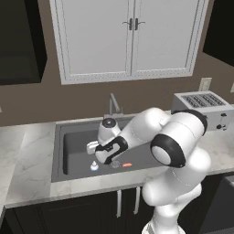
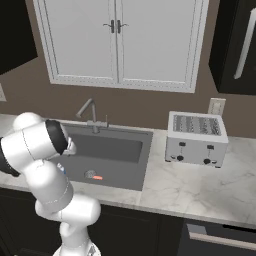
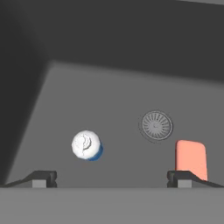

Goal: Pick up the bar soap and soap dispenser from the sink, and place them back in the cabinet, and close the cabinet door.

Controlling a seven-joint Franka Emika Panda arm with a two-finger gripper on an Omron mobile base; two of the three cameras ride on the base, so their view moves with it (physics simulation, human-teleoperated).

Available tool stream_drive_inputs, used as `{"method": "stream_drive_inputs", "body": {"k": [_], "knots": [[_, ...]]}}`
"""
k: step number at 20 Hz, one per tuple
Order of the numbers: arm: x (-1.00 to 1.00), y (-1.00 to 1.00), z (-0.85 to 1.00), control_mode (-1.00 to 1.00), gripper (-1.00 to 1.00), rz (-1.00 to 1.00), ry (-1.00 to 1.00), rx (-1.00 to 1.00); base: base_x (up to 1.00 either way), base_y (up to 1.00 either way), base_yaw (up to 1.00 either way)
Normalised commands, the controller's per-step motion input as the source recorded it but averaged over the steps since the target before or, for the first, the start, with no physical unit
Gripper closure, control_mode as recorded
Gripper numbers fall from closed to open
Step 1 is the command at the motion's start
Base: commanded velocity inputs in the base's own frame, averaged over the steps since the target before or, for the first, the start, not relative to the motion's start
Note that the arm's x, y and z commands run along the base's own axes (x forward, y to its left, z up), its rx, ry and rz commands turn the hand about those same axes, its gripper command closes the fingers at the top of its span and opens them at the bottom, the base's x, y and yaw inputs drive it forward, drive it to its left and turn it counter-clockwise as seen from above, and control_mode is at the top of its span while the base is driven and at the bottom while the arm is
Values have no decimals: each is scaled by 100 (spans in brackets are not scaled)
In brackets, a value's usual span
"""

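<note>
The tool hangs over the sink with its jaws spread wide, gripping nothing. On the dark basin floor below it the soap dispenser stands upright, seen from above as a white pump top with a sliver of blue. The bar soap lies flat just beside the round drain, probably not touching it. A toaster sits on the marble worktop beside the sink.

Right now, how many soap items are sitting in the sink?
2. The soap dispenser stands on the sink floor left of the drain; the bar soap lies right of it. None seem hidden.
</note>
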Motion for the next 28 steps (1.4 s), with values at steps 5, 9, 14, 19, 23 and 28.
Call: {"method": "stream_drive_inputs", "body": {"k": [5,9,14,19,23,28], "knots": [[3,7,0,-100,-100,0,0,0,0,0,0],[0,4,0,-100,-100,0,0,0,0,0,0],[0,0,0,-100,-100,0,0,1,0,0,0],[0,0,0,-100,-100,0,0,4,0,0,0],[0,0,-1,-100,-100,0,0,7,0,0,0],[0,0,-3,-100,-100,0,0,6,0,0,0]]}}
